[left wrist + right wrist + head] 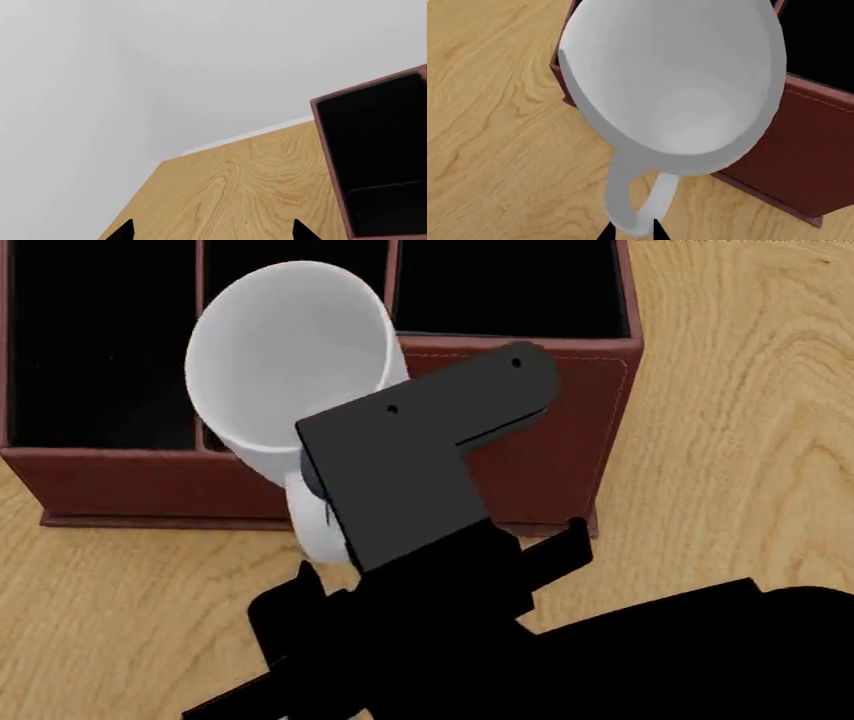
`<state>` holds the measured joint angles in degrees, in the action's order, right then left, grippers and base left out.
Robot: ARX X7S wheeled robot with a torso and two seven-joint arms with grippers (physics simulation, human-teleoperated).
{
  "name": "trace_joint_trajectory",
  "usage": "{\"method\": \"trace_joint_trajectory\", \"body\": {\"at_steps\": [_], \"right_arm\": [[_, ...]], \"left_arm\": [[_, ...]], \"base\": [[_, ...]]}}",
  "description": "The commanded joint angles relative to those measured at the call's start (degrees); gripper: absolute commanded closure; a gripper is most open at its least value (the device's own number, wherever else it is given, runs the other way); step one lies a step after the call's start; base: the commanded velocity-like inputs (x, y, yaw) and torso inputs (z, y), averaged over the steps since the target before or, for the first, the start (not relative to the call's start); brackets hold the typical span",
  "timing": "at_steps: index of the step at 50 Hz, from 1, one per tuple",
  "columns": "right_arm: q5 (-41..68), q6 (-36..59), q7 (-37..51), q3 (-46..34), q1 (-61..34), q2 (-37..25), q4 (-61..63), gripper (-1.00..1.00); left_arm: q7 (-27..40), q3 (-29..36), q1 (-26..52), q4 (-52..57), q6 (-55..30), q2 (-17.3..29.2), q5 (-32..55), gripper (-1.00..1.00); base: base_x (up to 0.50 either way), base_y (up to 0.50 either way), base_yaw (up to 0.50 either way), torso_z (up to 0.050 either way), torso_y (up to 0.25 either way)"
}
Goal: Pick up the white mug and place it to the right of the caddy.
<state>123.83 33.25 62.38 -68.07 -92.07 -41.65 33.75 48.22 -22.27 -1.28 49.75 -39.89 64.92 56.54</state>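
The white mug is held in the air, tilted, in front of the caddy, its mouth facing up toward the head camera. My right gripper is shut on the mug's loop handle; the right wrist view looks into the mug. In the head view the right arm hides the gripper's fingertips. The reddish-brown caddy with black-lined compartments stands behind the mug. My left gripper is open and empty over the wooden table, with the caddy's corner beside it.
The wooden table extends to the right of the caddy. In the left wrist view the table's far edge meets a pale grey wall. The red mug is out of view.
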Motion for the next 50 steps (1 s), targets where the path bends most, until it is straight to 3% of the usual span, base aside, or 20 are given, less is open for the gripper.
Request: {"method": "trace_joint_trajectory", "body": {"at_steps": [1, 50], "right_arm": [[0.1, 0.9, -0.5, 2.1, -1.6, -3.7, -0.3, 1.0], [4.2, 6.2, -0.9, 7.7, -9.8, -19.5, -5.6, 1.0]], "left_arm": [[0.3, 0.7, 0.8, 0.1, -0.1, 0.2, 0.2, -1.0], [-0.3, 2.5, 1.3, -0.2, 0.3, -0.5, -1.2, -1.0]], "base": [[0.0, 0.0, 0.0, 0.0, 0.0], [0.0, 0.0, 0.0, 0.0, 0.0]]}}
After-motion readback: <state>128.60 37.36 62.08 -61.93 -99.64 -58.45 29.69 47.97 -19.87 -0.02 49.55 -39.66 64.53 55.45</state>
